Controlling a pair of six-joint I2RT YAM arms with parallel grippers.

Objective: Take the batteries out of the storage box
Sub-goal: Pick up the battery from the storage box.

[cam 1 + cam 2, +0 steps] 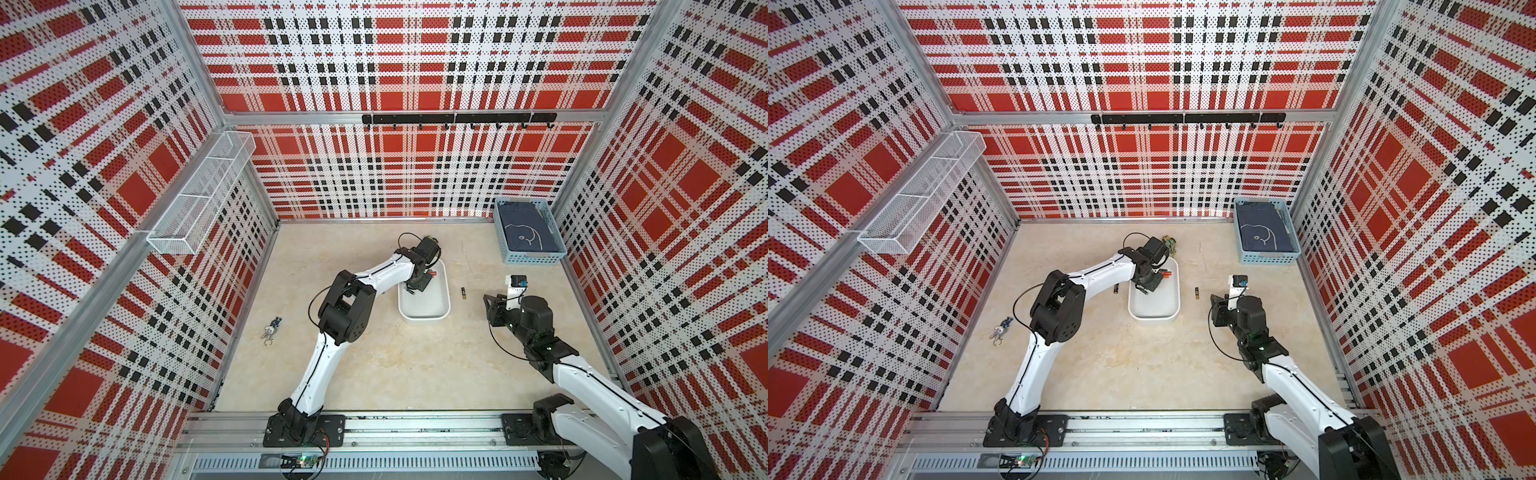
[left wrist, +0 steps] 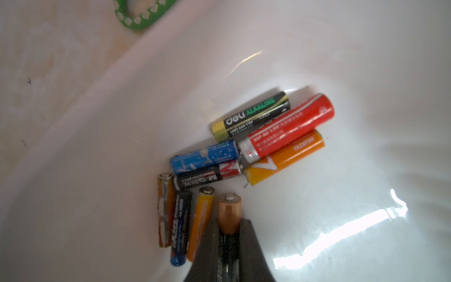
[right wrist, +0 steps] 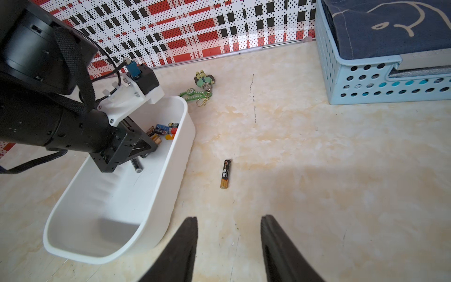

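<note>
1. Plaid walls (image 1: 415, 62) of red, black and white close in a beige table (image 1: 374, 365). With the far wall as 12 o'clock, the tray (image 1: 430, 301) lies near the table's centre, its long sides running 12 to 6.
2. The batteries (image 2: 244, 151) lie heaped on the tray's floor at its 12 o'clock end, against the curved wall.
3. The left wrist view shows nine cells. Black-and-green, red, orange, blue and black-and-red ones lie touching, and four more lie side by side nearer the camera.
4. The left gripper (image 2: 229, 224) reaches down into that end. Its fingers (image 2: 253, 249) are closed on a copper-top cell (image 2: 229, 210), one on each side of its black body. The copper end sticks out past the fingertips, toward the heap.
5. The right gripper (image 3: 229, 217) hovers over the table at the tray's 3 o'clock, its fingers (image 3: 180, 251) spread apart and holding nothing.
6. A black-and-gold cell (image 1: 462, 293) lies on the table between the tray and the right gripper, apart from both.
7. In a top view, a dark cell (image 1: 1116, 289) lies on the table at the tray's 9 o'clock, just beside the left arm (image 1: 1100, 270).
8. A green trinket (image 3: 200, 91) lies just beyond the tray at 12 o'clock, and a keyring (image 1: 269, 330) lies well apart at 8 o'clock.
9. A blue basket (image 1: 536, 259) holding a dark cloth (image 1: 525, 228) sits in the 1 o'clock corner.
10. A wire shelf (image 1: 199, 195) hangs on the wall at 10 o'clock, and a black hook rail (image 1: 457, 119) runs along the 12 o'clock wall.
</note>
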